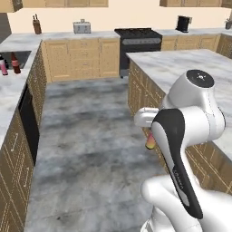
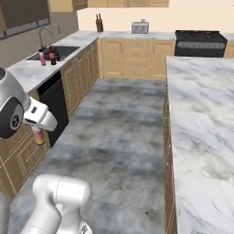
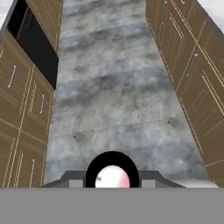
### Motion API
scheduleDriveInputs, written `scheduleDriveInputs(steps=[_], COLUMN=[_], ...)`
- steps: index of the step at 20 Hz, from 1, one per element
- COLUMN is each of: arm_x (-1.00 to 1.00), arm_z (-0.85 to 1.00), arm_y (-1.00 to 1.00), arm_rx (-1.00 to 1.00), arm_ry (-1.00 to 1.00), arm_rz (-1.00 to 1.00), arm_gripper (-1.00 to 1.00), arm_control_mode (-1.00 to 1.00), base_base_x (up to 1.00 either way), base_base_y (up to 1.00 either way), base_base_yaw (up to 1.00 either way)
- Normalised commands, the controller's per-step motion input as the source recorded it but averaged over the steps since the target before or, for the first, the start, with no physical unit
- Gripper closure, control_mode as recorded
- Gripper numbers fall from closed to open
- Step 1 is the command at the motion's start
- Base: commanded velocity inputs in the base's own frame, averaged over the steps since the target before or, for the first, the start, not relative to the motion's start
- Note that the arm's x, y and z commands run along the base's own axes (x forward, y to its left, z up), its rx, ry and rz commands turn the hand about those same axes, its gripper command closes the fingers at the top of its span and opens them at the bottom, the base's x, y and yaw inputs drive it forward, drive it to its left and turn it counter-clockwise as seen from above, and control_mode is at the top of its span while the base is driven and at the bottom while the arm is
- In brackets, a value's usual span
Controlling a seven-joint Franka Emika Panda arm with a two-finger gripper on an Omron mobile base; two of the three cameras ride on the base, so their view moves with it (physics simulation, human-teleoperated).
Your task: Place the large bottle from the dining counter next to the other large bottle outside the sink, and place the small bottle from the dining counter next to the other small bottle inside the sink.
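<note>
My gripper (image 3: 112,183) is shut on a pink bottle (image 3: 112,176) with an orange base, seen from above in the hand view as a pale round top inside a dark ring. The same bottle (image 1: 149,143) hangs below the wrist over the kitchen floor, beside the dining counter (image 1: 181,68); it also shows as the held bottle (image 2: 39,135). Far off by the sink (image 2: 66,50) stand a pink bottle (image 2: 42,57) and a dark red bottle (image 2: 52,55). From here I cannot tell which of them is inside the basin.
Grey floor (image 2: 114,137) runs between the sink-side cabinets with a black dishwasher (image 2: 52,107) and the dining counter's wooden side (image 1: 140,95). At the back wall are a stove (image 1: 138,43), a toaster (image 1: 82,27) and a knife block (image 1: 36,25).
</note>
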Motion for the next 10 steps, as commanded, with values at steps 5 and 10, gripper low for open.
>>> scheduleDriveInputs(steps=[5,10], arm_x=[0.00,0.00], arm_z=[0.00,0.00], arm_y=[0.00,0.00], arm_rx=[0.00,0.00], arm_ry=[0.00,0.00], arm_rz=[0.00,0.00], arm_gripper=[1.00,1.00], arm_control_mode=[1.00,1.00], base_base_x=[1.00,1.00], base_base_y=[0.00,0.00], base_base_yaw=[0.09,0.11])
